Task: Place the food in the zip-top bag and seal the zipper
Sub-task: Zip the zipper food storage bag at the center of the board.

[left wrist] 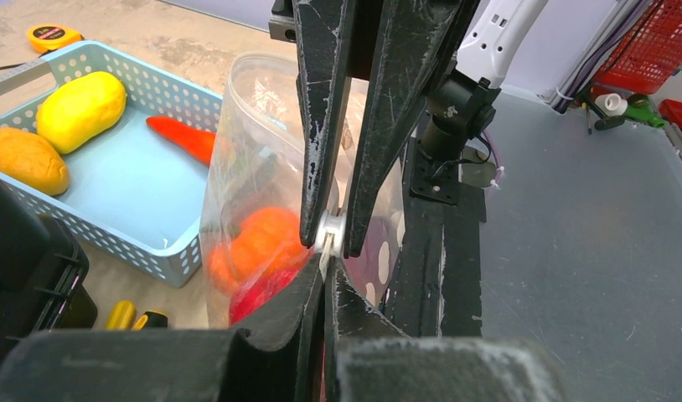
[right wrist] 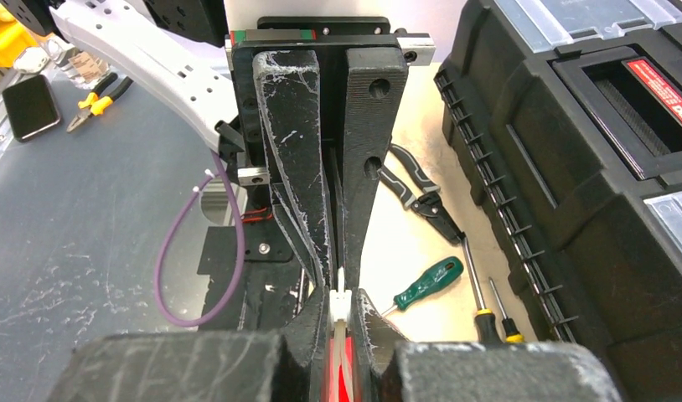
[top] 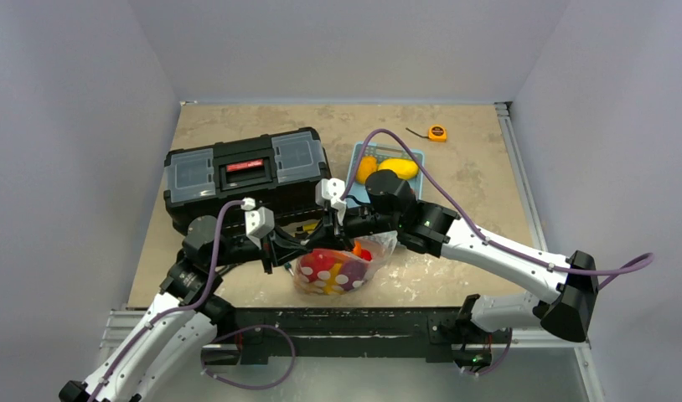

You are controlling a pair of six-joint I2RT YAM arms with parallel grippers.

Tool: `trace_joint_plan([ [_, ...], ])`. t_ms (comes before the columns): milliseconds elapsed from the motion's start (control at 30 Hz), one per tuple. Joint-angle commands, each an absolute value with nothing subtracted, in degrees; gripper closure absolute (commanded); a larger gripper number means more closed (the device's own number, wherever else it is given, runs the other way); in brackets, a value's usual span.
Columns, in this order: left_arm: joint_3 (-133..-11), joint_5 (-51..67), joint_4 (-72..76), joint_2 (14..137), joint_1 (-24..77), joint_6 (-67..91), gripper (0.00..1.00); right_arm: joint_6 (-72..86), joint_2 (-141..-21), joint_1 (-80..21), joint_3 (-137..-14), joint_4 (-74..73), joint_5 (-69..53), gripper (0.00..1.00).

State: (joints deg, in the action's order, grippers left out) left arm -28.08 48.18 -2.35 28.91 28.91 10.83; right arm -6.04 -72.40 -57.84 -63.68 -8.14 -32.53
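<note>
Zipper (left wrist: 329,234) mostly hidden, clamped by left pincer (left wrist: 324,278) and right pincer (right wrist: 342,311).

The mottled tan surface (top: 476,188) carries a black toolbox (top: 245,172) at rear left. A light blue basket (left wrist: 111,239) lies just beside it to the right. A tape measure (top: 437,132) lies at the rear. Pliers (right wrist: 417,197) and a green screwdriver (right wrist: 426,283) lie before the toolbox. The bag (top: 338,272) sits near the front edge.

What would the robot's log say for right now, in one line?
step: sealing; left gripper: shut on zipper; right gripper: shut on zipper; bag: food inside; basket: three pieces
</note>
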Motion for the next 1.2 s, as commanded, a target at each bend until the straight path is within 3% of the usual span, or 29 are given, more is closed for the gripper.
trace_joint_plan([
  [0, -28.48, 47.63, 0.14, 27.67, 28.83, 9.73, 1.00, -7.12, -72.05, -58.10, -64.65, -7.75, -31.86, 1.00],
  [600, -26.69, 39.00, -3.82, 20.41, 28.78, 8.18, 1.00, -11.07, -60.62, -56.43, -56.89, -16.20, -21.71, 1.00],
  [1033, -29.38, 12.02, -18.47, 11.17, 28.83, 6.76, 1.00, -8.80, -54.74, -56.43, -56.27, -21.92, -18.59, 1.00],
  [1167, -29.63, 19.07, -20.26, 9.60, 28.83, 6.74, 1.00, -8.32, -54.85, -56.43, -55.74, -21.46, -18.94, 1.00],
])
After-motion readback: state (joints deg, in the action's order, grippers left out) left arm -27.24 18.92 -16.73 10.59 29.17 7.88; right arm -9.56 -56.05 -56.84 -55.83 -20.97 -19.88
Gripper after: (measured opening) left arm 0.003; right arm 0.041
